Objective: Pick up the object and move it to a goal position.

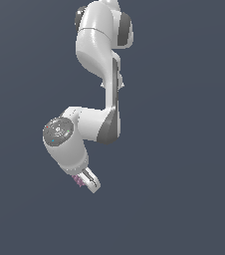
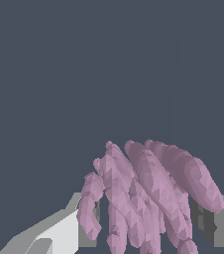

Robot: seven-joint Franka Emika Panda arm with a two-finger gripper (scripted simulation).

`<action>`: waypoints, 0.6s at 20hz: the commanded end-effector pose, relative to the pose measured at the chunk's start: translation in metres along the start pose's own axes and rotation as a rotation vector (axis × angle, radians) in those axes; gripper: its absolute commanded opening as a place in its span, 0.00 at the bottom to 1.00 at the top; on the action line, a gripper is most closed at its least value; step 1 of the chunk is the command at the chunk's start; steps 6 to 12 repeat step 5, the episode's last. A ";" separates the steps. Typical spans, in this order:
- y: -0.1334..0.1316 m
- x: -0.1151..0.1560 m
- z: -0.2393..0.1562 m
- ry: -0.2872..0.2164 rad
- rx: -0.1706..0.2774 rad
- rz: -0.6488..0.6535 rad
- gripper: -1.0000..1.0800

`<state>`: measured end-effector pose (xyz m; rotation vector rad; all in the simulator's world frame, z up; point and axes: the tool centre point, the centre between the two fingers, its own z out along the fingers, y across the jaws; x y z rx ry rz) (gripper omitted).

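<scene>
The object (image 1: 77, 180) is a tiny pink-purple ridged lump at the tip of the white arm in the exterior view. My gripper (image 1: 84, 181) is shut on it, fingers pointing down toward the exterior view's right. In the wrist view the object (image 2: 148, 198) fills the space between my two fingers (image 2: 69, 230), its several long lobes lying side by side. Its lower part is cut off by the picture edge. No goal marker shows in either view.
The white arm (image 1: 99, 45) reaches down from the top of the exterior view, elbow bent. Behind it is only a flat dark grey-blue ground (image 1: 184, 149). No other objects show.
</scene>
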<state>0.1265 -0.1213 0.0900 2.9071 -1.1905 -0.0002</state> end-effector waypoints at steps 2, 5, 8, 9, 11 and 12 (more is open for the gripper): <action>-0.001 0.004 -0.001 0.000 0.000 0.000 0.00; -0.001 0.005 -0.001 0.000 0.000 0.000 0.00; -0.001 0.005 -0.001 0.000 0.000 0.000 0.00; -0.001 0.005 -0.001 0.000 0.000 0.000 0.00; -0.001 0.005 -0.001 0.000 0.000 0.000 0.00; -0.001 0.005 -0.001 0.000 0.000 0.000 0.00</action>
